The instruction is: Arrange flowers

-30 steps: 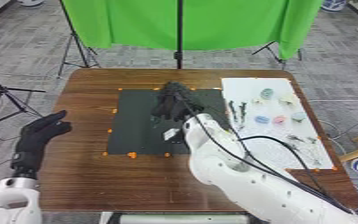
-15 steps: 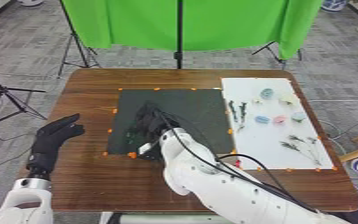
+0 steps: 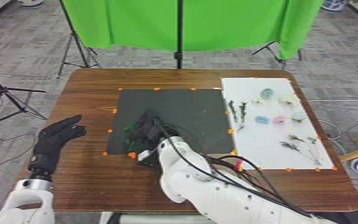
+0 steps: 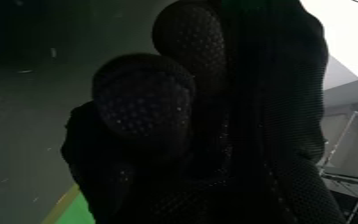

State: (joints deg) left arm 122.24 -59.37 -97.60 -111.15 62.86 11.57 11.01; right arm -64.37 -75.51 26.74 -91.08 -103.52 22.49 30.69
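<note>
You're bringing your black-gloved right hand [image 3: 145, 132] from the rectangular black mat's [image 3: 193, 107] twelve o'clock round to seven, likely to arrange there; I'm not telling whether it's holding anything. Small round pastel flower heads [image 3: 279, 119] are lying on the white sheet [image 3: 255, 142], at three.

Head view: right hand [image 3: 145, 131] dark on dark, its outline merging with the black mat [image 3: 175, 105] and masking part of it. Green patch [image 3: 131, 142] beside the hand too small to identify. Petal detail of flower heads [image 3: 266, 93] unresolved. Left arm [image 3: 26, 200] and right arm [image 3: 189, 177] cut off by bottom edge; green cloth [image 3: 184, 25] by top edge. Right wrist view: right hand [image 4: 273, 125] in deep shadow, contents undetermined.
</note>
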